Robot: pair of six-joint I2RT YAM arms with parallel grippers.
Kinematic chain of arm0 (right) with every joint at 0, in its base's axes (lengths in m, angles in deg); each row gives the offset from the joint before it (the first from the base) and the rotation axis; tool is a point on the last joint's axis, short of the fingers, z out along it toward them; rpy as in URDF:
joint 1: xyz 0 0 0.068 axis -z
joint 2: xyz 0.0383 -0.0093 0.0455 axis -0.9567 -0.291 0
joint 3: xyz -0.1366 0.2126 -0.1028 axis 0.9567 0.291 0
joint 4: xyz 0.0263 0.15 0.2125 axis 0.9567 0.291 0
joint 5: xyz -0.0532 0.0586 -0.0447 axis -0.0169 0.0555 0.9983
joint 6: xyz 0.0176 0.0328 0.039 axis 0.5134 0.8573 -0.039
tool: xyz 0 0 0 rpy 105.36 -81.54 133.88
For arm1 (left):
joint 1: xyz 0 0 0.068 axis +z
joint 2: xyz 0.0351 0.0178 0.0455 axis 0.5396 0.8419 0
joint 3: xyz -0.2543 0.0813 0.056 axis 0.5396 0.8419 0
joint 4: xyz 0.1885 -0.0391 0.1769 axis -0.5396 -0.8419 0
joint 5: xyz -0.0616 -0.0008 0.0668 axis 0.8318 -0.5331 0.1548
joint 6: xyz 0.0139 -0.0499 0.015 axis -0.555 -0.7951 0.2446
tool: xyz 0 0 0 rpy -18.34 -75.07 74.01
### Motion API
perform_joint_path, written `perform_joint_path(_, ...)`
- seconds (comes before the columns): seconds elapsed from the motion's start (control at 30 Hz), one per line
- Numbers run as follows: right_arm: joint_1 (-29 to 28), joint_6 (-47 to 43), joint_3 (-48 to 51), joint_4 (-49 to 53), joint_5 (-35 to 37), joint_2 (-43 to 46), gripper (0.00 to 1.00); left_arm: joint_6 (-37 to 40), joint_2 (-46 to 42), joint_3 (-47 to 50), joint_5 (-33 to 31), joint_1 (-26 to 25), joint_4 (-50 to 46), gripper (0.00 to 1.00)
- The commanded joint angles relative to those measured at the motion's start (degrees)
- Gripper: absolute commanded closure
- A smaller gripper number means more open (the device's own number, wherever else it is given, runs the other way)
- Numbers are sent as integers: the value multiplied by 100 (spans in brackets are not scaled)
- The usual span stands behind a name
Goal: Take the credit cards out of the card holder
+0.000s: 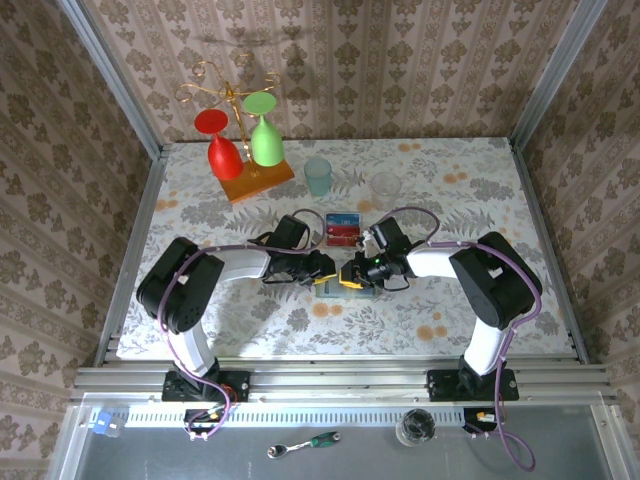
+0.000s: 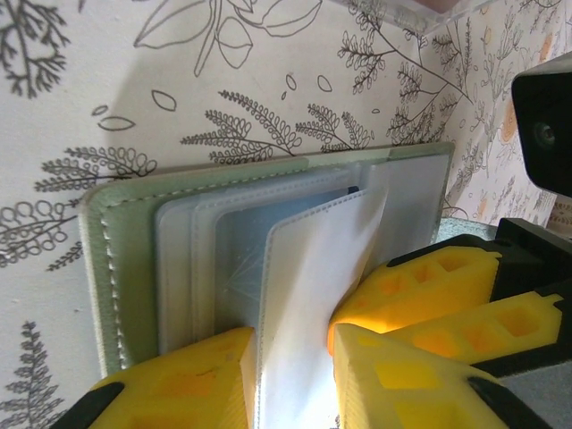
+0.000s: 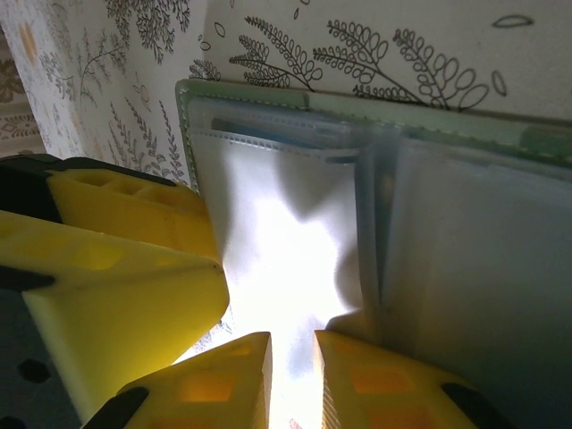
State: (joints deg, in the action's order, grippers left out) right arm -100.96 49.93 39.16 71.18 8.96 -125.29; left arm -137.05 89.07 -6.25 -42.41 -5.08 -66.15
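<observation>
The card holder (image 1: 331, 291) lies open on the table between my two grippers, a pale green wallet (image 2: 116, 268) with clear plastic sleeves. In the left wrist view my left gripper (image 2: 293, 357) is part open around one raised sleeve (image 2: 313, 268), which stands loosely in the gap between its yellow fingers. My right gripper (image 3: 292, 357) is part open at the same lifted sleeve (image 3: 277, 223) over the green cover (image 3: 357, 107). From above, the left gripper (image 1: 328, 270) and right gripper (image 1: 352, 275) nearly touch. Credit cards (image 1: 342, 228), red and blue, lie stacked on the table just behind the grippers. I cannot tell whether a card is inside the sleeves.
A teal cup (image 1: 318, 175) and a clear glass (image 1: 386, 185) stand behind the cards. At the back left a wooden rack (image 1: 256, 180) carries a red and a green wine glass. The right gripper's fingers (image 2: 438, 277) crowd the left wrist view; the left's fingers (image 3: 134, 268) crowd the right.
</observation>
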Motion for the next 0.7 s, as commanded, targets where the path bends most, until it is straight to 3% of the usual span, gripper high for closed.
perform_joint_path(0.0, 37, 96, 94, -117, -189, -98, 79, -50, 56, -141, 75, -66, -127, 73)
perform_joint_path(0.33, 46, 187, 42, -31, -198, 329, 75, -121, -148, -186, 23, -100, -209, 79)
perform_joint_path(0.67, 167, -161, -130, 1078, 569, 1384, 73, -23, -367, -525, -13, -203, -589, 77)
